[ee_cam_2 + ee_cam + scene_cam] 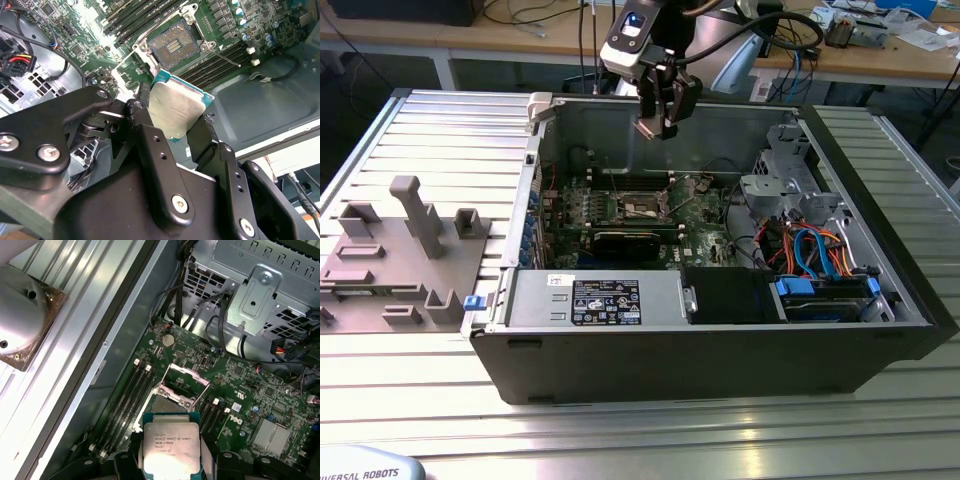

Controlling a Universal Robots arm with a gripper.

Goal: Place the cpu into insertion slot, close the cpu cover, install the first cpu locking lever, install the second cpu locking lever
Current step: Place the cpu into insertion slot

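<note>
Your hand [658, 125] hangs over the open computer case [670, 345], fingers closed on two opposite edges of the cpu [175, 107]. The chip is held flat, metal top facing the wrist cameras. Below it and well apart, on the green motherboard [705, 215], lies the insertion slot [172, 45], its dark centre bare. The cpu cover [186, 372] looks raised at one side of the slot, leaving it open to the chip.

cpu [179, 102] in tool [175, 114], above insertion slot [172, 47]
</note>
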